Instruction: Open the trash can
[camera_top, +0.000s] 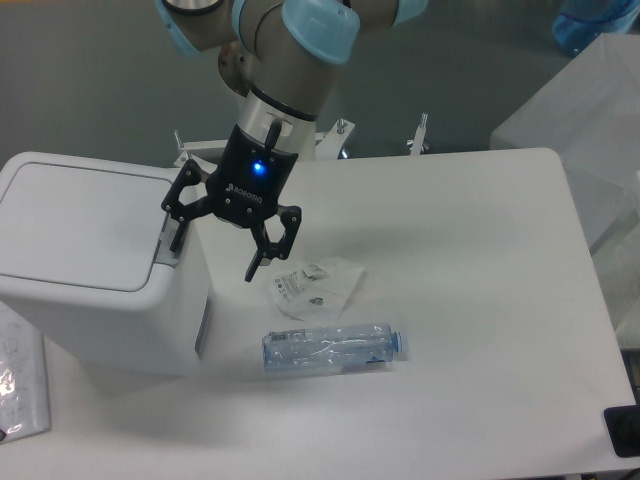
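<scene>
The trash can stands at the left end of the table, a large white box with rounded corners, its flat lid down and flush. From my remote seat I read the narrow grey strip at the lid's right edge as the push-button.

I judge the bin to be rigid moulded plastic, light for its bulk and smooth-walled, so it may slide on the tabletop if pushed sideways. It needs no grasp. A short, straight downward press on the button should release the hinged lid, and I would load the button only, not the lid panel.

The gripper hangs over the bin's right edge. Its jaws are spread wide and hold nothing. One finger points down onto or just above the button; I cannot tell whether it touches. The other finger hangs clear of the bin's right wall, over the table.

Near that finger lies a crumpled clear wrapper with printed marks. Close beside it, nearer the front edge, a transparent plastic bottle with a blue cap lies on its side. Neither touches the bin.

At the lower left a clear packet rests against the bin's front corner.
</scene>
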